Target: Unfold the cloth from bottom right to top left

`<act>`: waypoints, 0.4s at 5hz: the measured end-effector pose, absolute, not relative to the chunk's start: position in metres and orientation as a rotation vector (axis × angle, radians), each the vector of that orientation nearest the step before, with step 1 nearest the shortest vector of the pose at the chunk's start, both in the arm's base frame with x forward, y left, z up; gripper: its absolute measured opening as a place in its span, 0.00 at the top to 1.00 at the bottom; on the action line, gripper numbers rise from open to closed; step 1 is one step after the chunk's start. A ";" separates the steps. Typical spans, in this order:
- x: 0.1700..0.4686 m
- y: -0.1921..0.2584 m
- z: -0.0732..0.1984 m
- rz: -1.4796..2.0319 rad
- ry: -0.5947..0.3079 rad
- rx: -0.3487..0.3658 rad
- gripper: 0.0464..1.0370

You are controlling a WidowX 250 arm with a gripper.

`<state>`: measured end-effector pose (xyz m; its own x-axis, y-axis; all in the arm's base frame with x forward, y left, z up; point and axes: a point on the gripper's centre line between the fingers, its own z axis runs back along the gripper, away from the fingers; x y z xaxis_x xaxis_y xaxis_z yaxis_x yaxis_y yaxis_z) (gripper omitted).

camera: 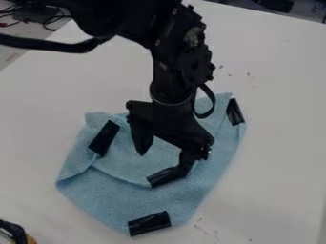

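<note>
White tabletop [280, 157] beneath a blue cloth [219, 159]

Over the cloth, my tool [163, 164] is spread wide. I expect light, limp fabric that wrinkles easily, so I'd pinch only its upper layer, by the black patch [160, 178] on the fold's edge

Parted jaws seemingly touch blue cloth [185, 198].

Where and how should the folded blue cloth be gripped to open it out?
Probably at the loose lower edge of the cloth's upper layer, by the middle black patch, coming down from above with one jaw either side of that edge. The edge lies as a visible step over the layer beneath, so pinching only the upper layer looks feasible, though its thinness calls for a shallow grip.
</note>
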<state>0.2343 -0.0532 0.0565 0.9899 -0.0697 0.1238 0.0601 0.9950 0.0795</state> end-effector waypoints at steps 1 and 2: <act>0.240 -0.055 0.037 -0.062 -0.122 0.037 0.04; 0.245 -0.046 0.026 -0.069 -0.096 0.014 0.04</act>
